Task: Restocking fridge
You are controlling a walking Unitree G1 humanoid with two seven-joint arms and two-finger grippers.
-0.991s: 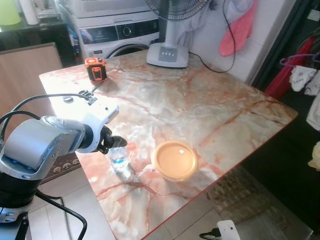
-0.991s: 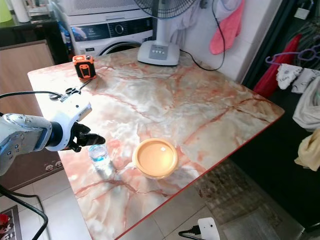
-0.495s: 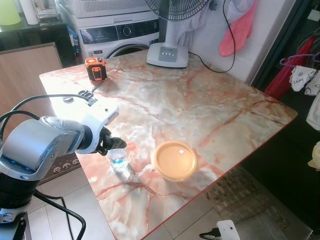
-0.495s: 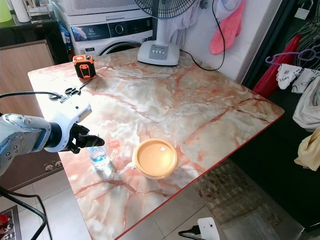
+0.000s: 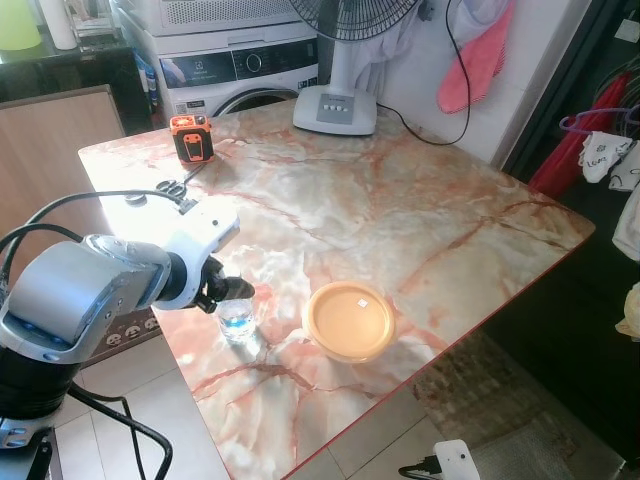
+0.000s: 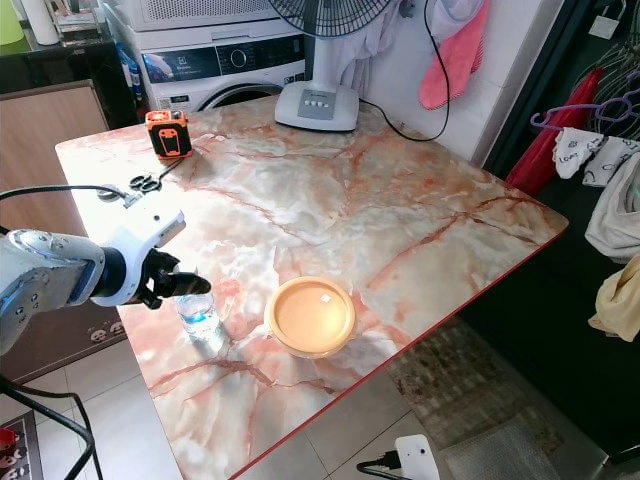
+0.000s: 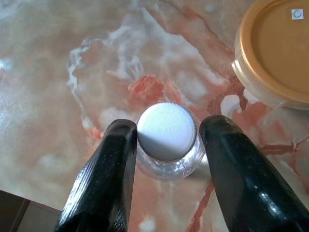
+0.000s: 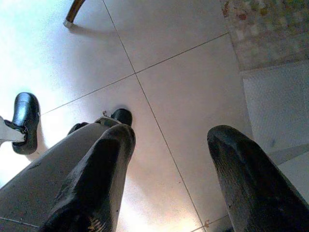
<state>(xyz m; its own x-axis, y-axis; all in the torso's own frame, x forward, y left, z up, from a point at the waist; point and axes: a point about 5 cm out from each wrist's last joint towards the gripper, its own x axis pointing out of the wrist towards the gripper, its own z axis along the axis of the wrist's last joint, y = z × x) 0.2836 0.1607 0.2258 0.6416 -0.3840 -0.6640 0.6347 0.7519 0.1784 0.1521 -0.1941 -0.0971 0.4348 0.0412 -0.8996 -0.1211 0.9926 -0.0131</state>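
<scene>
A small clear water bottle [image 5: 238, 318] with a white cap [image 7: 166, 130] stands upright near the marble table's left edge [image 5: 175, 345]. My left gripper [image 5: 236, 291] reaches in from the left at cap height. It is open, with one black finger [image 7: 116, 164] against the bottle's neck and the other [image 7: 231, 164] a small gap away. A round container with an orange lid [image 5: 350, 320] sits just right of the bottle. My right gripper [image 8: 169, 135] hangs open over the tiled floor, holding nothing.
An orange tape measure [image 5: 191, 137] and scissors [image 5: 172, 187] lie at the table's far left. A fan base [image 5: 335, 108] stands at the back edge, with a washing machine [image 5: 240, 65] behind it. Clothes hang at the right [image 5: 605, 150].
My left arm has shifted slightly and its fingers stay either side of the bottle's cap. The bottle and the container have not moved.
</scene>
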